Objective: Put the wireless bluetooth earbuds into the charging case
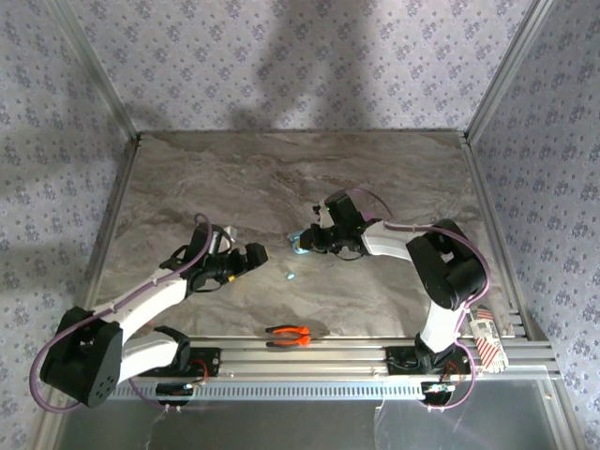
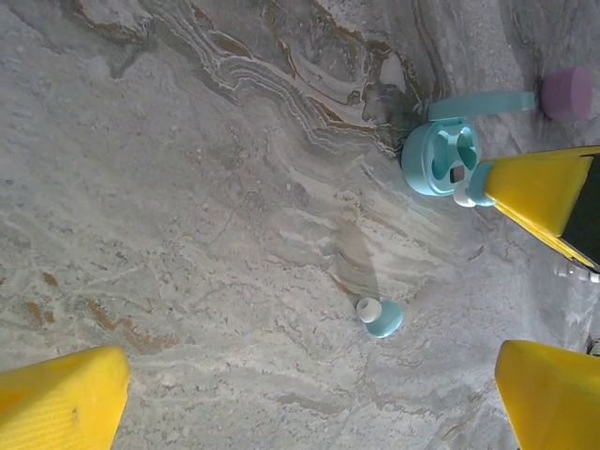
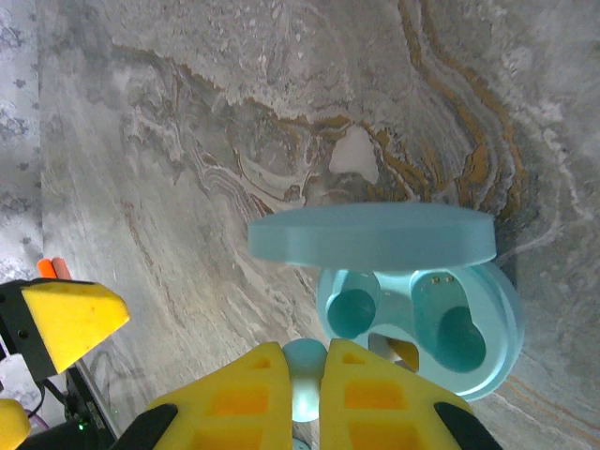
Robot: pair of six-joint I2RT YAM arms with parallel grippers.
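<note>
Teal oval charging case (image 3: 412,300) open, sockets look empty. Right claw (image 3: 305,351) pinches small teal earbud (image 3: 305,394) beside it; second earbud (image 2: 380,317) loose; left claw (image 2: 309,398) spread.

Teal charging case (image 3: 375,234), teal earbud (image 2: 380,319), grey-veined marble tabletop (image 2: 187,234).

Marbled table (image 1: 234,178), and pliers (image 1: 289,334) down at the front!

The grey, brown-veined table sat boxed in by pale floral-print walls (image 1: 309,56) with metal corner posts. The orange-handled pliers lay flat near the table's near edge, just beyond the ribbed aluminium rail (image 1: 328,356) and about midway along it. At the rail's right end rested a small red-and-white striped item (image 1: 486,339), too small to identify.
</note>
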